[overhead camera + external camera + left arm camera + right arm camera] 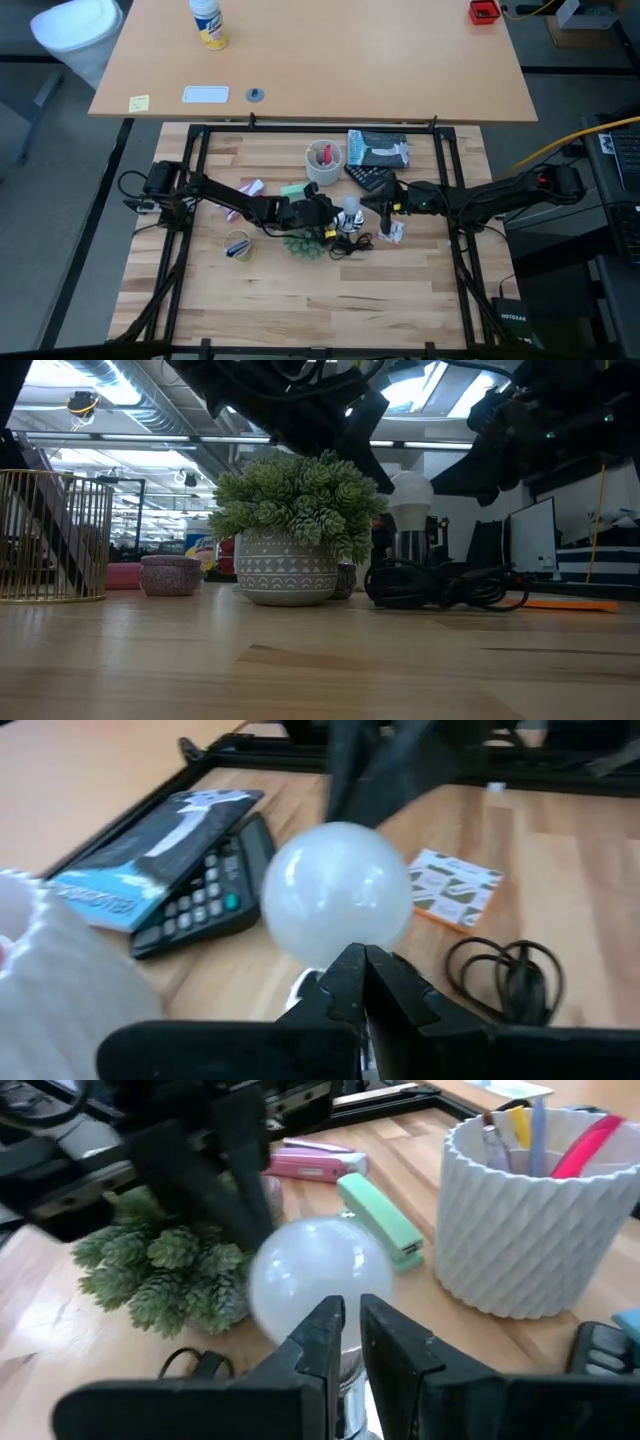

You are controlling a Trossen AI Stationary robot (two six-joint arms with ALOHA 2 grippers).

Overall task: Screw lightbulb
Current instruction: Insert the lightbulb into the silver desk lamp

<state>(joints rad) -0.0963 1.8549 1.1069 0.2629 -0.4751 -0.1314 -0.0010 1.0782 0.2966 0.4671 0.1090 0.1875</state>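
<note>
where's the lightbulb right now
In the high view the lightbulb stands upright near the table's middle, between the left gripper and the right gripper, just right of the green plant, above the coiled black cord.

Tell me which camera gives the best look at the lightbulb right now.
The left wrist view: the lightbulb fills the middle, just past the left gripper, whose fingers are together. The right wrist view shows it partly behind the right gripper. The low view shows it small among the arms; the high view only a white speck.
</note>
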